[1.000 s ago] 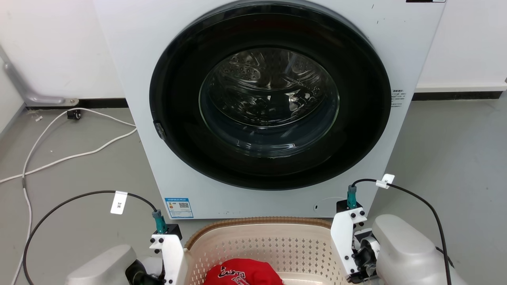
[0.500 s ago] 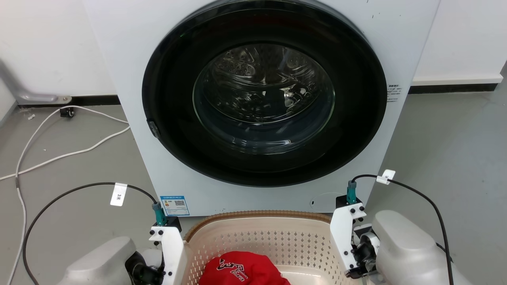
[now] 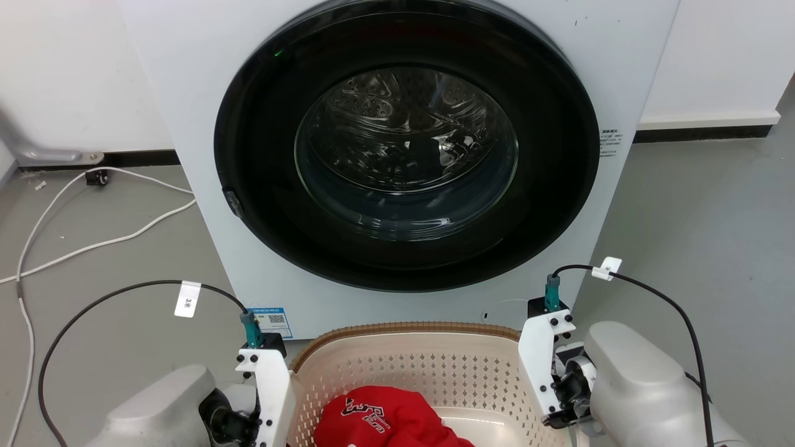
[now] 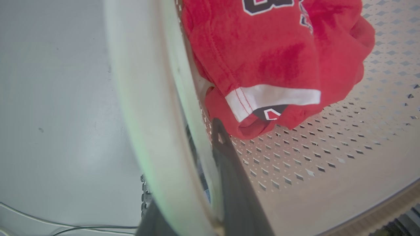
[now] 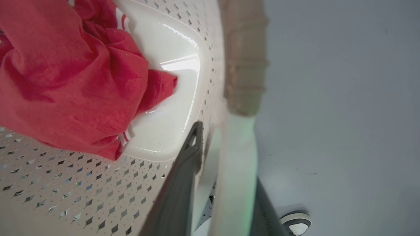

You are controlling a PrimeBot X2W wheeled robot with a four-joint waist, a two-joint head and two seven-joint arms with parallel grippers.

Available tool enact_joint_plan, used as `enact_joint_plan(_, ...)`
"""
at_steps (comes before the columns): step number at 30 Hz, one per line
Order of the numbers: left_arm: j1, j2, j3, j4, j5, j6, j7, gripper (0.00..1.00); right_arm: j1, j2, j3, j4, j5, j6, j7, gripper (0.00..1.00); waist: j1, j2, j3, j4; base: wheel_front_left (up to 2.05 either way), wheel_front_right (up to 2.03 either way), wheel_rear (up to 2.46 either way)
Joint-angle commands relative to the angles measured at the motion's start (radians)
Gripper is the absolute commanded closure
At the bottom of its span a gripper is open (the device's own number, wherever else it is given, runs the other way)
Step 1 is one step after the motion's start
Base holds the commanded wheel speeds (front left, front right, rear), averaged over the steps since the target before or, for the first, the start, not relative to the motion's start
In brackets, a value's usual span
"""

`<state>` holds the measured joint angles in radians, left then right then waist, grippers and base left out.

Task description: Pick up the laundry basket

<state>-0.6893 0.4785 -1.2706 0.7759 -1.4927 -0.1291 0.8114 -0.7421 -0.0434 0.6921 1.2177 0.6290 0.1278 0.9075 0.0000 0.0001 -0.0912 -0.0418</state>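
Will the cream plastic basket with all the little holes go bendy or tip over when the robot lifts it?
Probably stiff: the cream perforated plastic laundry basket has moulded walls and a thick rim. Likely light, holding a crumpled red garment. With the left gripper and right gripper on opposite sides, it should stay level.

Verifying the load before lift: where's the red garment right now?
Head view, bottom centre: the red garment lies inside the laundry basket, bunched toward its left wall, just in front of the washing machine.
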Motion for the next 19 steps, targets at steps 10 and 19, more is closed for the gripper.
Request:
enact_joint_plan(10, -0.026, 0.006, 0.002, 0.010, 0.007, -0.002, 0.005, 1.00, -0.020, -0.011, 0.023, 0.000, 0.017, 0.005, -0.005, 1.00, 0.0000, -0.0001, 0.002, 0.000, 0.00, 0.00, 0.00)
enact_joint_plan(19, -0.022, 0.009, 0.001, 0.016, 0.013, -0.002, 0.005, 1.00, -0.033, -0.011, 0.034, 0.008, 0.025, 0.005, -0.010, 1.00, 0.0000, -0.0001, 0.002, -0.003, 0.00, 0.00, 0.00)
